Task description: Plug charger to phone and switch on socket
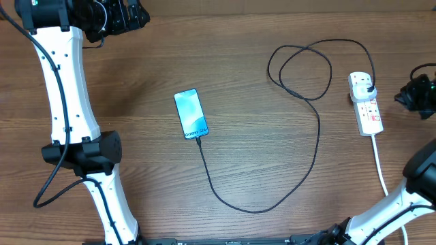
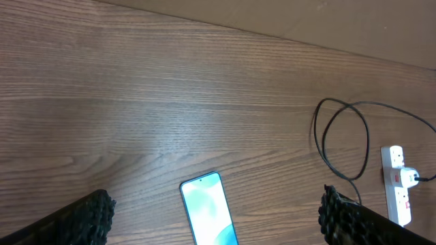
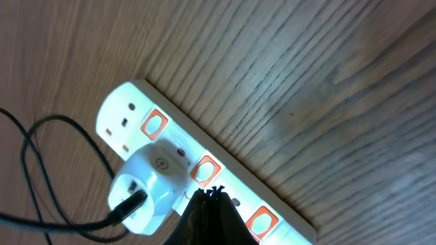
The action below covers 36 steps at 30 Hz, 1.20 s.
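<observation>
The white elongated plastic power strip [image 1: 370, 114] lies at the right side of the brown wooden worktop [image 1: 259, 41]. Its long axis runs from the far edge toward the near edge with a slight tilt, and a thick white cord [image 1: 380, 170] leaves its near end. A white plug [image 3: 146, 187] sits in an outlet near the far end. From it the thin black charger cable [image 1: 317, 136] makes two loose loops, then sweeps in a wide curve to the lower short edge of the slim black-edged phone [image 1: 191, 113]. The phone lies flat near the centre with its light-blue screen up, its long axis almost parallel to the power strip and well apart from it. The right end effector [image 3: 210, 204] is just beside the power strip, on its right. In the wrist view its fingers are pressed together into one dark wedge, the tip by the middle of three red switches [image 3: 204, 170]; whether it touches I cannot tell. The left end effector [image 2: 216, 204] hangs at the far left corner with its fingers [image 2: 92, 216] spread wide, holding nothing
</observation>
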Each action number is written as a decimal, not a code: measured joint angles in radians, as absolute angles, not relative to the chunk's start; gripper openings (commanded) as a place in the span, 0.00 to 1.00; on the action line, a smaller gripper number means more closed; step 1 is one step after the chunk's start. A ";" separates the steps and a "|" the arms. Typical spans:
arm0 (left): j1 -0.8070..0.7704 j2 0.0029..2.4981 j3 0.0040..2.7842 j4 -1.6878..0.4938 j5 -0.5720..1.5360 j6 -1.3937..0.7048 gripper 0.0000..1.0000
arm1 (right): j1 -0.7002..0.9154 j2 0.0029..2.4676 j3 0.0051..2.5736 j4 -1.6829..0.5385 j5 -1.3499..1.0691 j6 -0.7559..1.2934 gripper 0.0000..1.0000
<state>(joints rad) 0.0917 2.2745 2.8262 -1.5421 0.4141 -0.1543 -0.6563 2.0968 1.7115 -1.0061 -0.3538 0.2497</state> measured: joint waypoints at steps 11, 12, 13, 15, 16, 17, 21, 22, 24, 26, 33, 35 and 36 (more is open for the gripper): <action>0.092 2.275 2.826 -1.542 0.414 -0.154 1.00 | -0.627 2.150 1.711 -0.994 -0.363 0.242 0.04; 0.092 2.275 2.826 -1.542 0.414 -0.154 1.00 | -0.627 2.156 1.710 -0.989 -0.362 0.242 0.04; 0.092 2.275 2.826 -1.542 0.414 -0.154 1.00 | -0.627 2.164 1.710 -0.984 -0.363 0.242 0.04; 0.092 2.275 2.826 -1.542 0.414 -0.154 1.00 | -0.625 2.178 1.707 -0.975 -0.363 0.241 0.04; 0.092 2.275 2.826 -1.542 0.414 -0.154 1.00 | -0.625 2.183 1.707 -0.968 -0.362 0.239 0.04; 0.092 2.275 2.826 -1.542 0.414 -0.154 1.00 | -0.624 2.186 1.707 -0.962 -0.362 0.239 0.04; 0.092 2.275 2.826 -1.542 0.414 -0.154 1.00 | -0.609 2.187 1.706 -0.952 -0.363 0.235 0.04; 0.092 2.275 2.826 -1.542 0.414 -0.154 1.00 | -0.603 2.188 1.706 -0.951 -0.363 0.235 0.04; 0.092 2.275 2.826 -1.542 0.414 -0.154 1.00 | -0.592 2.194 1.706 -0.949 -0.363 0.235 0.04; 0.092 2.275 2.826 -1.542 0.414 -0.154 1.00 | -0.581 2.207 1.706 -0.943 -0.361 0.235 0.04; 0.092 2.275 2.826 -1.542 0.414 -0.154 1.00 | -0.575 2.224 1.706 -0.930 -0.358 0.235 0.04; 0.092 2.275 2.826 -1.542 0.414 -0.154 1.00 | -0.575 2.224 1.706 -0.932 -0.358 0.235 0.04; 0.092 2.275 2.826 -1.542 0.414 -0.154 1.00 | -0.575 2.224 1.706 -0.933 -0.358 0.235 0.04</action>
<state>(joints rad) 0.0917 2.2745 2.8262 -1.5421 0.4141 -0.1543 -0.5751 2.2238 1.7061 -0.9329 -0.3580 0.2348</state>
